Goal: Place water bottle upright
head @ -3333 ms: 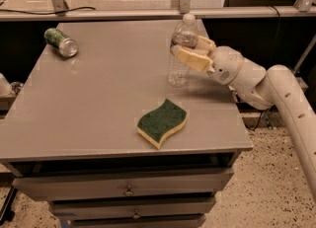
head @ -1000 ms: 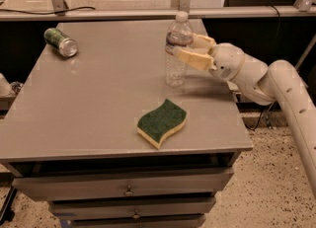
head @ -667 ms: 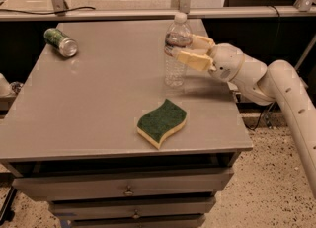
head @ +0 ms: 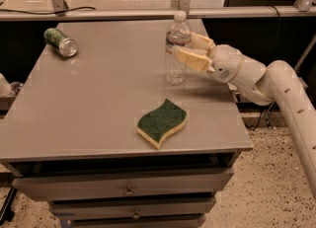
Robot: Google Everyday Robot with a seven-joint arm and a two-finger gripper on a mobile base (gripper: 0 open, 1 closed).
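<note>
The water bottle, clear and ribbed with a white cap and a white-and-red label band, stands upright on the grey table, right of centre towards the back. My gripper reaches in from the right at the bottle's label height. Its cream fingers sit on either side of the bottle and are opening to release it. The far finger is partly hidden behind the bottle.
A green metal can lies on its side at the table's back left. A green-and-yellow sponge lies near the front, below the bottle. Drawers sit under the tabletop. A rail and a glass panel run behind the table. My arm spans the right edge.
3.3 s ago the bottle was held tilted. It now stands upright, slightly further left, with its base on the table. Over the last second my fingers began to open.
</note>
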